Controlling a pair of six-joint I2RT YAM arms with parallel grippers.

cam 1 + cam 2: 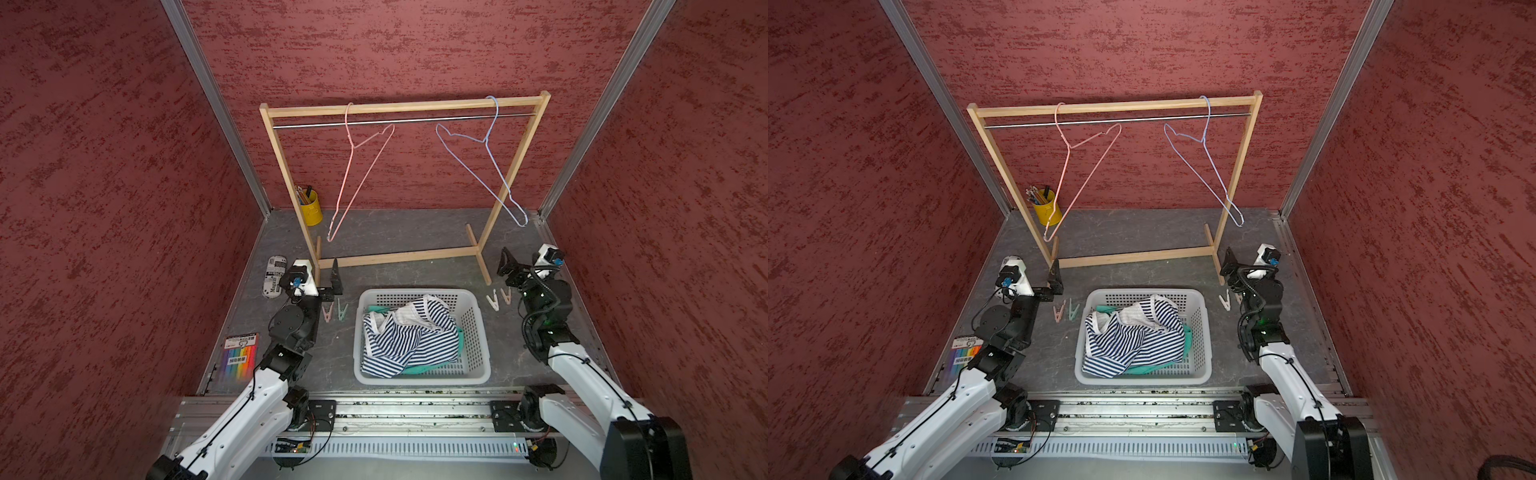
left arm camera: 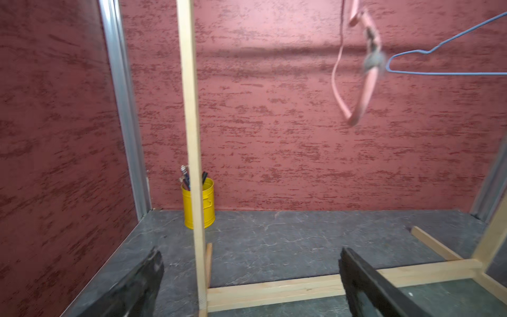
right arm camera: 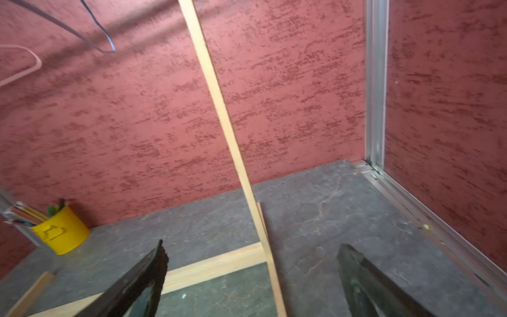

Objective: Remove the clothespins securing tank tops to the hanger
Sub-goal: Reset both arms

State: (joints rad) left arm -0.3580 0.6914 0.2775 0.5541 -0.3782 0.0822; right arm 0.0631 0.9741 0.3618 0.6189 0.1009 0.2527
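The left arm (image 1: 249, 399) is stretching high, its left end effector (image 2: 250, 251) spread empty before the rack (image 1: 399, 257), with the left pink clothespin (image 1: 327, 312) and mint clothespin (image 1: 342, 309) lying beside it. In the middle basket (image 1: 415, 380), the striped tank top (image 1: 411, 332) is hiding most of the teal tank top (image 1: 428, 368). The right end effector (image 3: 252, 244) is gaping empty near the white clothespin (image 1: 493, 302) and right pink clothespin (image 1: 506, 296).

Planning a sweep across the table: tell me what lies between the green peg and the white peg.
The basket holding the tank tops fills most of that stretch; bare table shows either side of it. Both top views show this.
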